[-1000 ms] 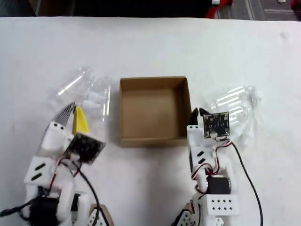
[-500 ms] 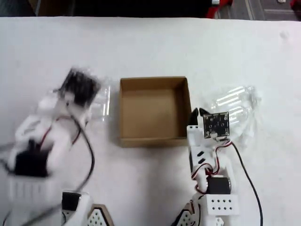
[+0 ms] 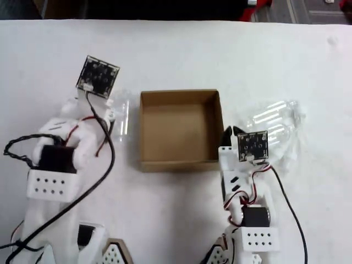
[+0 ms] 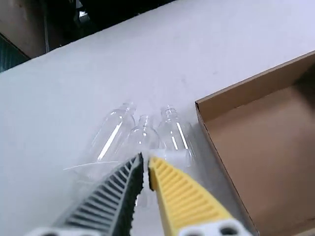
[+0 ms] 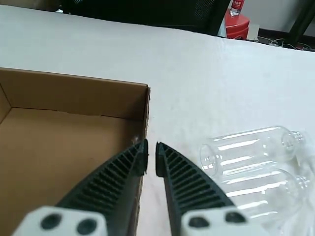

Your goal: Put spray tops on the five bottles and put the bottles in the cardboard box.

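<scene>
- The cardboard box point(image 3: 179, 129) sits open-topped in the middle of the white bench point(image 3: 176, 55), its brown floor bare.
- The left arm point(image 3: 60, 148) stretches out over the bench to the left of the box, above a cluster of clear bottles point(image 3: 122, 115).
- The left pincer point(image 4: 145, 164), one finger grey and one yellow, is clenched to a thin slit with nothing between the tips.
- It hangs just over three clear bottles point(image 4: 142, 137) that lie on their sides side by side on the bench, bare necks pointing away from it and the box wall close beside them.
- The right arm point(image 3: 245, 181) rests near the box's right front corner.
- The right pincer point(image 5: 151, 156) has black ribbed fingers and is also clenched on nothing, its tips just beside the box's right wall.
- Two more clear bottles point(image 5: 248, 147) lie on their sides to the right of the box, parallel and touching, threaded necks uncovered and pointing away from the box.
- Whether further bottles or spray tops lie within either clear cluster cannot be told.
</scene>
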Controlling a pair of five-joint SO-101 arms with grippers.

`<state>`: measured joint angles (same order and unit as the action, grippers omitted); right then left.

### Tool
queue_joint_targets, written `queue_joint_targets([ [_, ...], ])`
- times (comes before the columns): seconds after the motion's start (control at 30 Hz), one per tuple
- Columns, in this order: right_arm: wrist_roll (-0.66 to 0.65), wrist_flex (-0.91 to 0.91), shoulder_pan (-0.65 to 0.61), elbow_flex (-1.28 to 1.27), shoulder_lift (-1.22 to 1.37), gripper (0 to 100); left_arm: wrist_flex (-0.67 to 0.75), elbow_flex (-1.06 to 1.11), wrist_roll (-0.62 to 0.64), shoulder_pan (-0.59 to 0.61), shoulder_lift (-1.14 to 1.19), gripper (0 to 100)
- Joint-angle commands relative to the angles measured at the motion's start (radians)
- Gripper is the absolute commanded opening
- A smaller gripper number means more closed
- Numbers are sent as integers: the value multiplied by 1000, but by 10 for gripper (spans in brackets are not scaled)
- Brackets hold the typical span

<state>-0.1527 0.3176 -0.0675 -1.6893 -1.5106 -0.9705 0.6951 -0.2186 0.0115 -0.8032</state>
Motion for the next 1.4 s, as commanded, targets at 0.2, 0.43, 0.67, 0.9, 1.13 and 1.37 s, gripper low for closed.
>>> queue_joint_targets([
  [0.2, -48, 2, -1, -6, -2, 19, 81, 75, 46, -2, 12, 24],
  [0.43, -279, 4, -2, -3, -12, 19, 86, 106, 44, -7, 4, 24],
  [0.67, -281, 2, -2, 12, -12, 19, 135, 132, 54, 19, 5, 24],
  [0.9, -275, 165, 7, 144, -7, 15, 290, 216, 118, 122, 5, 24],
  [1.13, -169, 501, -39, 528, 62, 15, 298, 227, 160, 122, 12, 24],
  [1.37, -227, 633, -61, 850, 507, 18, 485, 351, 157, 120, 5, 24],
])
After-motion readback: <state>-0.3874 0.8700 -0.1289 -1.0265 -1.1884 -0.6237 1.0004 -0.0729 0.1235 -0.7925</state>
